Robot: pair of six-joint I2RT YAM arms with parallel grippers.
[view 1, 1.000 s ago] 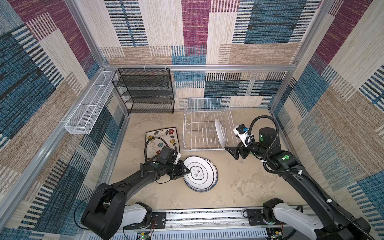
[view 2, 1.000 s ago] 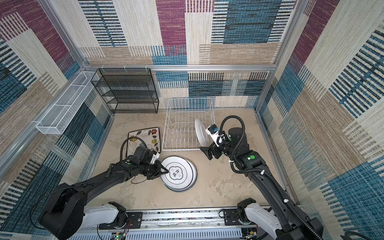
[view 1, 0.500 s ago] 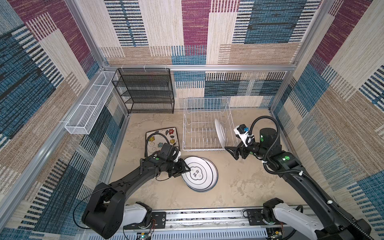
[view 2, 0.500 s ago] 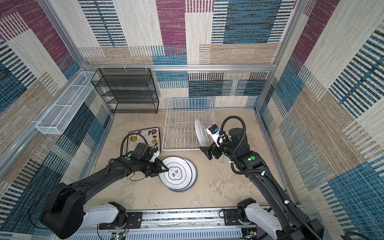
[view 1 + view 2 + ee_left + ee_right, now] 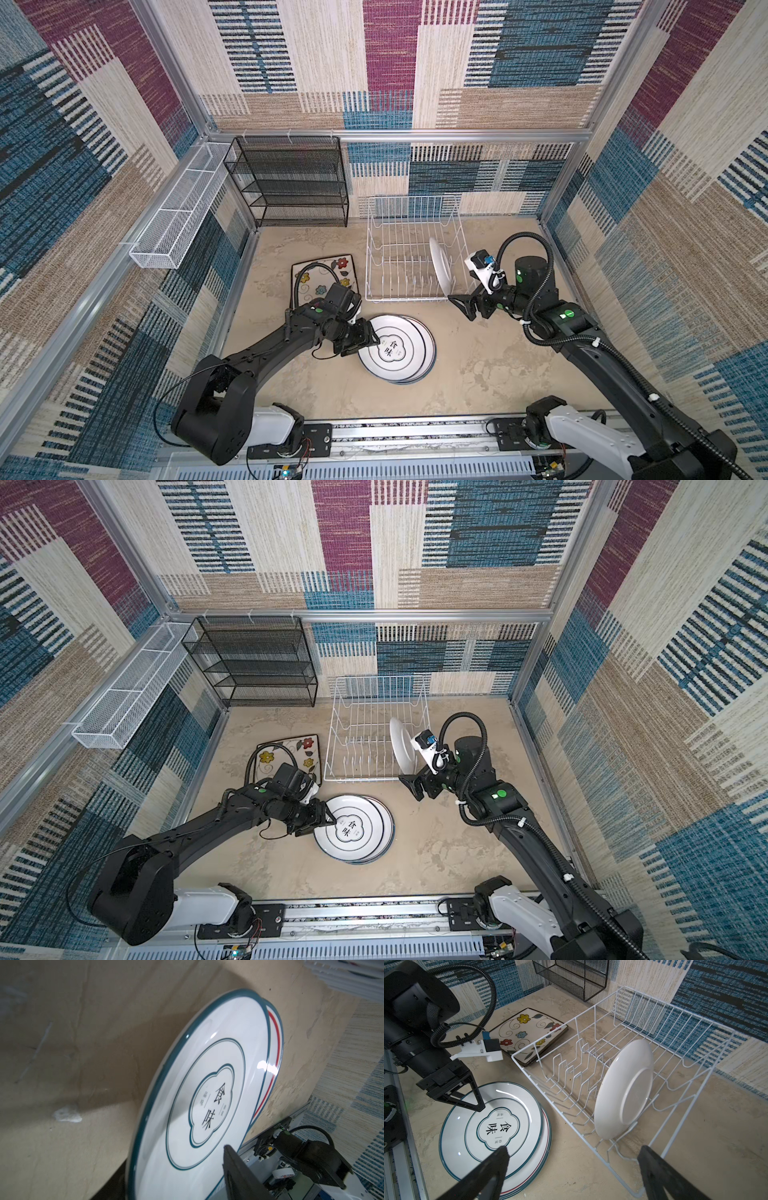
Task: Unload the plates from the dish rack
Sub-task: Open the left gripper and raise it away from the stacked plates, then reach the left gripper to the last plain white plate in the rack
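The left gripper (image 5: 369, 338) has just spread its jaws, which now stand apart astride the near rim of the top round plate (image 5: 401, 353). That plate lies off-centre to the left on the stack of round plates (image 5: 431, 357) on the tabletop (image 5: 478, 374), its left rim still raised between the fingers, so I judge it not yet settled. The square plates (image 5: 341, 263) lie stacked left of the dish rack (image 5: 405, 299). The right gripper (image 5: 459, 307) stays wide apart and empty at the rack's front right corner. Just beside it, the last round plate (image 5: 440, 270) stands on edge among the tines. It alone remains to unload.
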